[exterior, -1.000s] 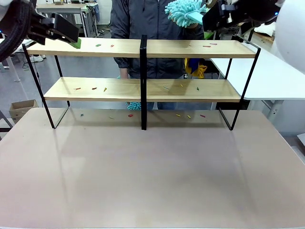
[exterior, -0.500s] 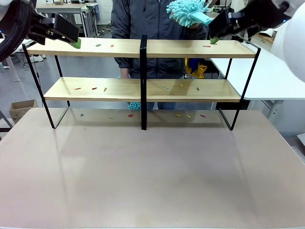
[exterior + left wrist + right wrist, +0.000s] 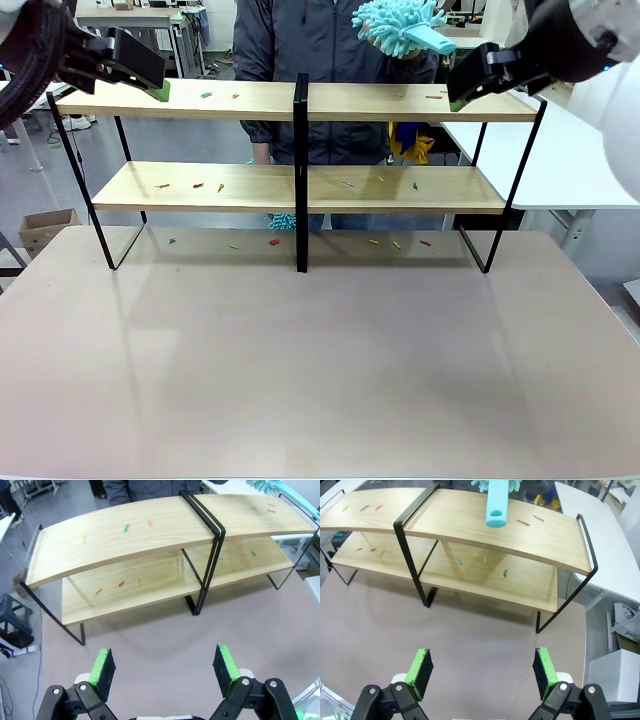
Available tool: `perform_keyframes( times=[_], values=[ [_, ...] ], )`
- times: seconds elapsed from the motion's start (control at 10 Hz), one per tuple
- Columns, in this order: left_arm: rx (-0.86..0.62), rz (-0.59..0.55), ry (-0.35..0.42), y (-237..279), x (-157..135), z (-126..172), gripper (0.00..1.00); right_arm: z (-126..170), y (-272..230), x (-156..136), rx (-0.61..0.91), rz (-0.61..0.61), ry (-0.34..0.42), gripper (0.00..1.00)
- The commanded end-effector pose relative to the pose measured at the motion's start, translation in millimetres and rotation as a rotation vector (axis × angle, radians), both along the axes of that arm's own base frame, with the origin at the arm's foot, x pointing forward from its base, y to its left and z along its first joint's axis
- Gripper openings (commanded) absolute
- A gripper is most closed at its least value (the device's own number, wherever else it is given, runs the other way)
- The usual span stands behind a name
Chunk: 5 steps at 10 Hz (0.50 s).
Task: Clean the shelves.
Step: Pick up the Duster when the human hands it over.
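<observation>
Sitting at the table's (image 3: 320, 370) far edge: one shelves (image 3: 250, 99) unit, two tiers. Left gripper (image 3: 165, 662) at its top-left end, right gripper (image 3: 482, 667) at its top-right end, both spread wide, empty. One teal duster (image 3: 400, 25), held by the person (image 3: 300, 40), above the top tier right of the post. Several coloured scraps (image 3: 198, 186) on both tiers, more on the table beneath.

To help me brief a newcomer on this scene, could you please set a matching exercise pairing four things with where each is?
Things: 1 left gripper; 2 right gripper; 3 teal duster; 4 coloured scraps.
Places: A above the top board; B on both boards of the shelves; C top board's left end; D top board's right end.
Pairs: 1-C; 2-D; 3-A; 4-B.
</observation>
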State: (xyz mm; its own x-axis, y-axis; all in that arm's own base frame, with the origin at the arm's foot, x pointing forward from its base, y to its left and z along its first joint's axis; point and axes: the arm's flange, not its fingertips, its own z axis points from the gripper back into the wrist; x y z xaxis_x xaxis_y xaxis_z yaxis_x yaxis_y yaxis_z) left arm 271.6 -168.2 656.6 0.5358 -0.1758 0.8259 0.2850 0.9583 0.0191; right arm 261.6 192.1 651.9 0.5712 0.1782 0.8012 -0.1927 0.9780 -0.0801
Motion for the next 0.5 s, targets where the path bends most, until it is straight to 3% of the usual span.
perform_keyframes(
  times=[0.0,0.4],
  values=[
    [-0.006,0.004,-0.001,0,-1,1,1.0,-9,-9,-17,-0.006,0.039,-0.016,1.0],
    [-0.006,0.004,-0.001,0,-1,1,1.0,-15,-14,-35,0.006,0.047,-0.044,1.0]
  ],
)
